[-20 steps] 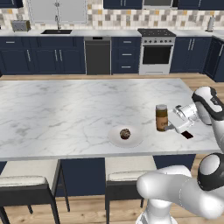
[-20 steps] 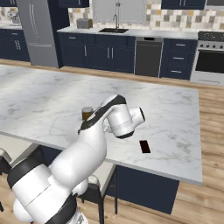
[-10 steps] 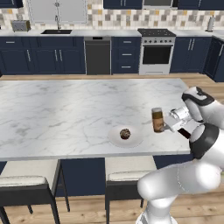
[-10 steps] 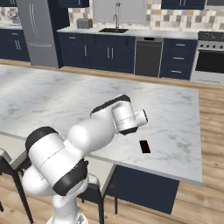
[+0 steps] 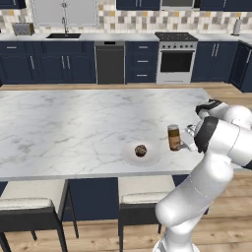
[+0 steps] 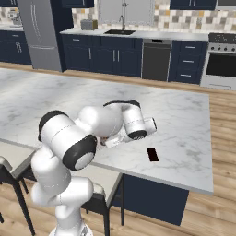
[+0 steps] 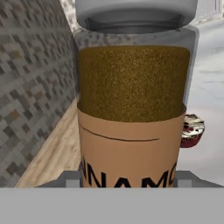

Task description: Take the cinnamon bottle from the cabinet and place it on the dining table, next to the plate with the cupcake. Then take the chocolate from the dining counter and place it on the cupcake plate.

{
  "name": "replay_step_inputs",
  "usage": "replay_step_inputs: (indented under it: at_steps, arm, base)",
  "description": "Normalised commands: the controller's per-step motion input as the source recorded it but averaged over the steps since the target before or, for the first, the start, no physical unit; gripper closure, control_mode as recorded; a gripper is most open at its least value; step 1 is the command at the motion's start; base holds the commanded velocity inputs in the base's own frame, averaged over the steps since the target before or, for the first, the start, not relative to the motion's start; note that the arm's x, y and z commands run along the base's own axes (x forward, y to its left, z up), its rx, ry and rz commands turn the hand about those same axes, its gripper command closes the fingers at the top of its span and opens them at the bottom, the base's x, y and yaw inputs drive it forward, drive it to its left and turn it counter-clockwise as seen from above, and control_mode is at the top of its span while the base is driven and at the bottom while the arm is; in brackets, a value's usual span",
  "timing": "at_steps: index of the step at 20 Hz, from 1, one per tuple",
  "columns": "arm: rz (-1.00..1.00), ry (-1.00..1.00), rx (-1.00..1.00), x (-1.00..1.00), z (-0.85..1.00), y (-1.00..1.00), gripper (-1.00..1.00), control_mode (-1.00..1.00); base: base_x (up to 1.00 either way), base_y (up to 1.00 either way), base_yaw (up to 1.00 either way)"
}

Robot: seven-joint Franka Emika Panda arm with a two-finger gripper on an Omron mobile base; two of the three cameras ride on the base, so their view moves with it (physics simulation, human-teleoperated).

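Navy cabinets — wood floor

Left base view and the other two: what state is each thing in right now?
cinnamon bottle: upright, capped, just right of the plate, in the pincer.
plate: flat on the dining table, holding the cupcake.
cupcake: on the plate.
chocolate: flat on the marble, untouched.
pincer: closed on the bottle.
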Motion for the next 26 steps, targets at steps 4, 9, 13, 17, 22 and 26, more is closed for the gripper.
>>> replay_step_inputs:
  at_steps: [4,9,13,17,22,26]
  arm:
    - [0.03,-0.13,0.0,0.4,-0.25,-0.13,1.0,-1.0]
    - [0.0,-0.01,0.0,0.53,-0.2,-0.1,1.0,-1.0]
    - [0.0,0.0,0.0,0.48,-0.29,-0.02,1.0,-1.0]
    - [0.0,0.0,0.0,0.41,-0.4,0.0,1.0,-1.0]
    - [0.0,-0.01,0.0,0.45,-0.33,-0.01,1.0,-1.0]
    - [0.0,-0.03,0.0,0.52,-0.23,-0.02,1.0,-1.0]
  base:
    - [0.0,0.0,0.0]
    - [0.0,0.0,0.0]
    - [0.0,0.0,0.0]
    - [0.0,0.0,0.0]
    - [0.0,0.0,0.0]
    - [0.0,0.0,0.0]
